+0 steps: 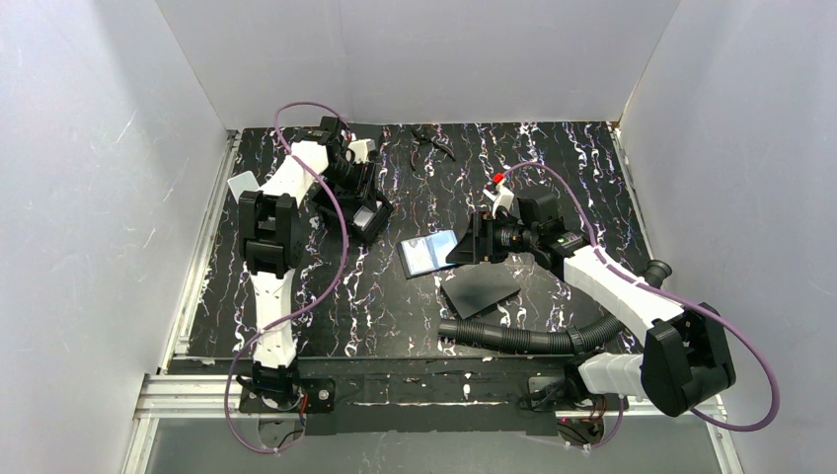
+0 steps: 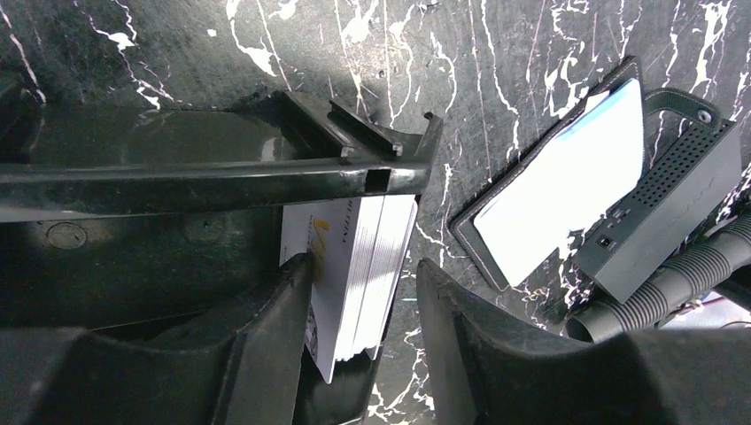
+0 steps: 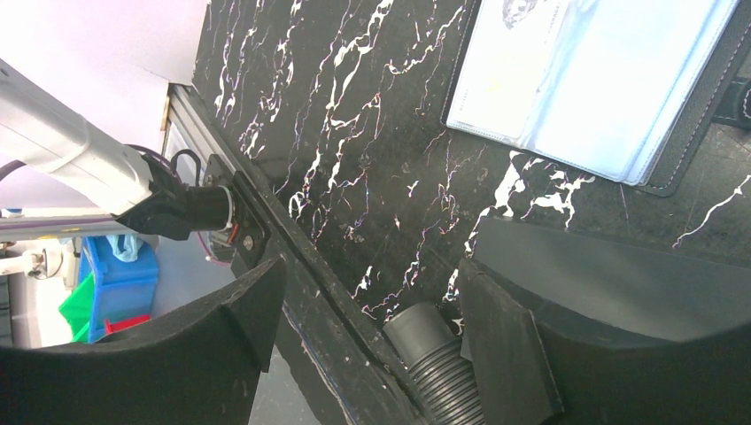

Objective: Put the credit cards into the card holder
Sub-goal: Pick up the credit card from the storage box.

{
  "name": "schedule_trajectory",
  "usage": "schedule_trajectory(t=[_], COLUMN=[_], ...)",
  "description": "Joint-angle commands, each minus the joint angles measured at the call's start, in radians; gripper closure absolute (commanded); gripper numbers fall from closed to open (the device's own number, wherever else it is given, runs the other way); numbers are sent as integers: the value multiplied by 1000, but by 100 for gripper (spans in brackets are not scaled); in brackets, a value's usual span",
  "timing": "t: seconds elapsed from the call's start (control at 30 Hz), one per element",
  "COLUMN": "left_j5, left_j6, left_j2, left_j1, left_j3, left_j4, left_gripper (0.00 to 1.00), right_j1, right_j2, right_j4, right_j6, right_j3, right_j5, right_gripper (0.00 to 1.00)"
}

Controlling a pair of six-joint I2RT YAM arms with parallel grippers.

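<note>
Left hand (image 2: 365, 266): left of the middle of the table (image 1: 553, 168), pointing down, fingers partly open on either side of the stack of credit cards (image 2: 354, 301)
Left hand grip: the left finger (image 2: 266, 336) lies against the printed face of the stack, while a thin dark gap shows beside the right finger (image 2: 478, 354); I cannot tell if the stack is actually clamped
Credit cards: a thick stack standing on edge in a black plastic stand (image 2: 177, 177), pale faces with small print, the many edges fanned slightly toward the right
Black plastic stand: glossy, its top rail crossing just above the stack in the left wrist view
Card holder (image 1: 431, 252): lying open and flat near the middle of the table, well apart from the stack, with a dark border around pale-blue clear sleeves
Card holder up close (image 3: 593, 80): the sleeves overlap in layers, with a small printed mark at their upper edge
Right hand (image 1: 472, 240): just beside the right edge of the card holder, fingers spread wide with nothing between them
Right hand view: only the table and a ribbed hose (image 3: 438, 372) show between its fingers (image 3: 257, 310)
Black box (image 1: 481, 289): matte, flat on the table, nearer the arm bases than the card holder and under the right arm
Ribbed hose, top view: lies along the near side of the table, by the black box
</note>
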State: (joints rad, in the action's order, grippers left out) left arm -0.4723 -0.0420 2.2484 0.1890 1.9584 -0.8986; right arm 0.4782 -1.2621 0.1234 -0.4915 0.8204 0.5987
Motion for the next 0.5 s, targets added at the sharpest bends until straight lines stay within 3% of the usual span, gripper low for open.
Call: schedule_trajectory(t=[0.0,0.47], left_j5=[-49,-49], left_j6=[-2,4], left_j2=[-84,-82], left_j1=[4,4], left_j3=[1,1], left_j4=[-29,-31], left_gripper=[58,68], right_j1=[2,3], right_j2=[26,26], right_j4=[-37,-37], right_j6=[-1,0], right_j3=[-3,-6], right_j5=[6,7], right_gripper=[20,20])
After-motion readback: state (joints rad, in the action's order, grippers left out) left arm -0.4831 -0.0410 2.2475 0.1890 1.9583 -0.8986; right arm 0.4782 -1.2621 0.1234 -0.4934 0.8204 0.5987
